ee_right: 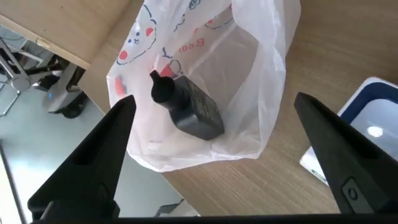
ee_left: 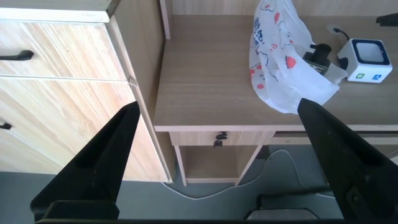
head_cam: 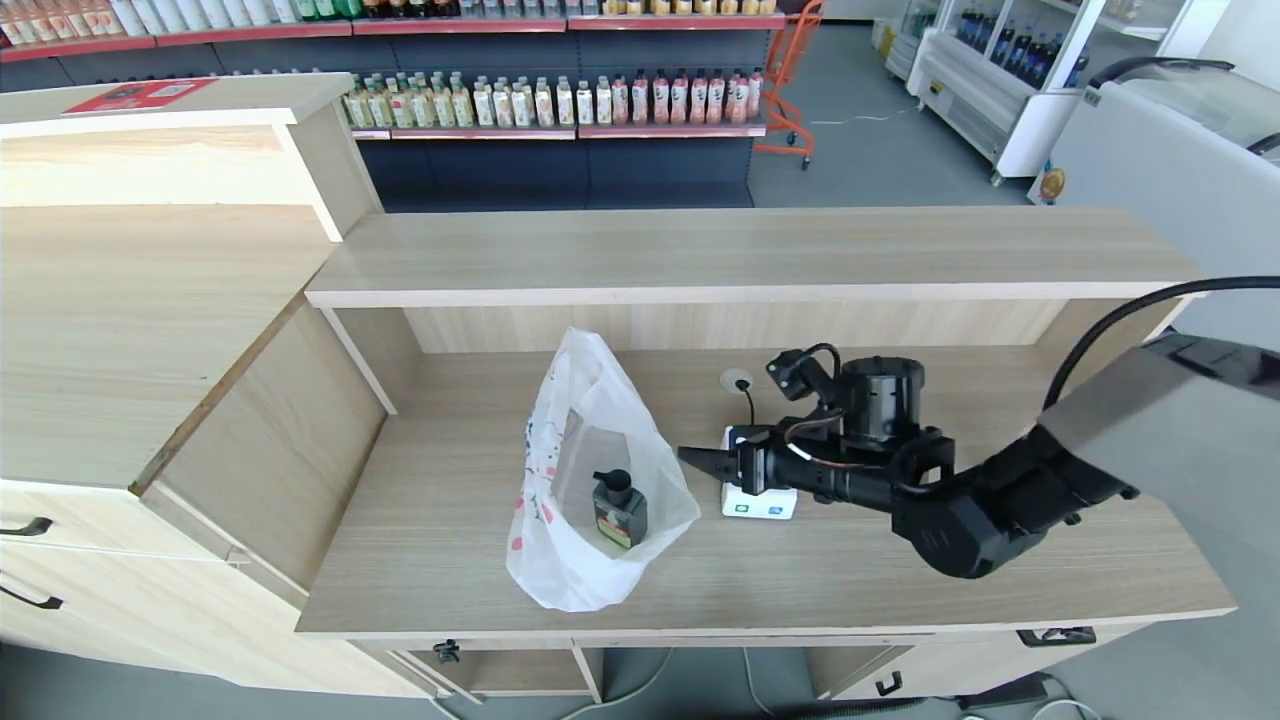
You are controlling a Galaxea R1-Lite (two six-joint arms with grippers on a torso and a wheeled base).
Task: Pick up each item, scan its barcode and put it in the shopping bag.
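A white plastic shopping bag [head_cam: 575, 450] stands open on the wooden counter [head_cam: 900, 570]. Inside it rests a dark pump bottle [head_cam: 619, 509], leaning on the bag's bottom. My right gripper [head_cam: 702, 462] hovers just right of the bag's mouth, over the white scanner box [head_cam: 760, 498], open and holding nothing. In the right wrist view its spread fingers frame the bag [ee_right: 249, 56] and the bottle [ee_right: 189, 111], with the scanner [ee_right: 373, 124] at the edge. My left gripper [ee_left: 219, 104] hangs open and empty beyond the counter's front left corner, well away from the bag [ee_left: 280, 56], bottle [ee_left: 320, 56] and scanner [ee_left: 367, 59].
A raised ledge [head_cam: 750, 250] runs along the back of the counter, with a side wall at its left. A cable grommet [head_cam: 737, 380] sits behind the scanner. Drawers with black handles [ee_left: 15, 56] stand to the left. Shelves of drinks [head_cam: 560, 100] line the aisle beyond.
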